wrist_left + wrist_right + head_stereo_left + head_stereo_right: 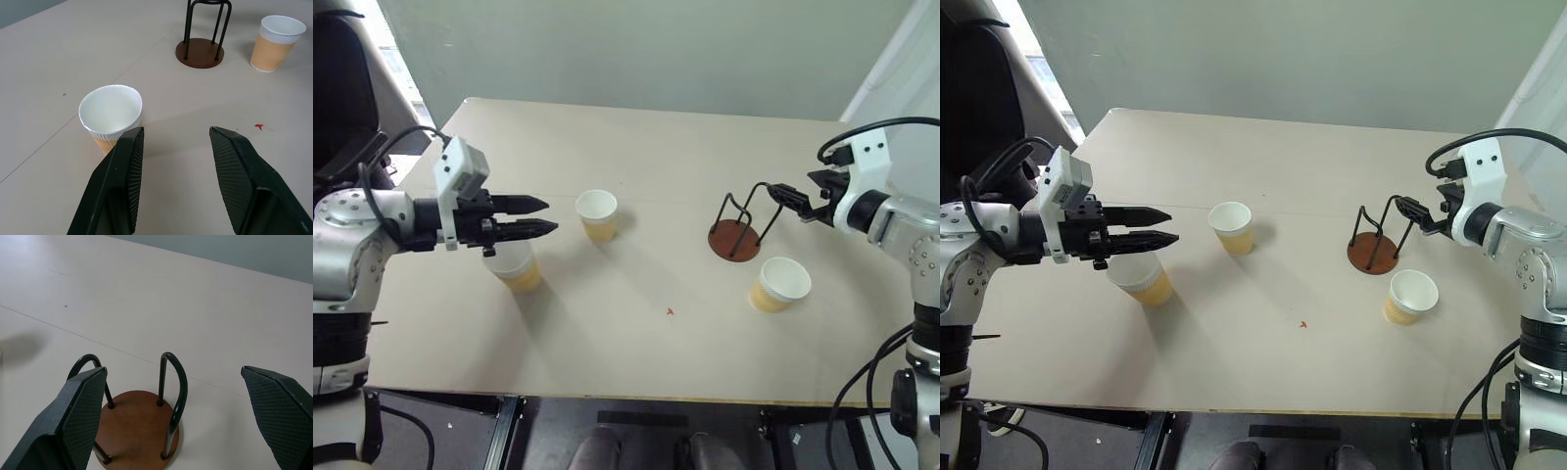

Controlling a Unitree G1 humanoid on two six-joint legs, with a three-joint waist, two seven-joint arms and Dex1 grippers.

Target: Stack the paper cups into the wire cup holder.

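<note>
Head views: three paper cups upright on the surface [636,362], none yet in the cup holder [736,235]. First cup [514,266] directly below the left gripper [544,217], partly hidden by it. Second cup [597,214] just past the left fingertips. Third cup [779,284] near the holder, on its near-right side. Right gripper [789,200] hovering at the holder's right edge, close to the wire loops.

Left wrist view: left fingers [122,181] part-way apart, nothing between them. Second cup ahead, off-centre toward one finger rather than in the gap. Holder and third cup well beyond.

Right wrist view: right fingers [78,416] spread wide, empty, straddling the holder from above. Base bare.

Risks, as judgement: off-centre approach likely to shove or tip the light cup instead of capturing it; hard closing may crush the thin wall; right fingers this close may snag the wire and drag the holder.
</note>
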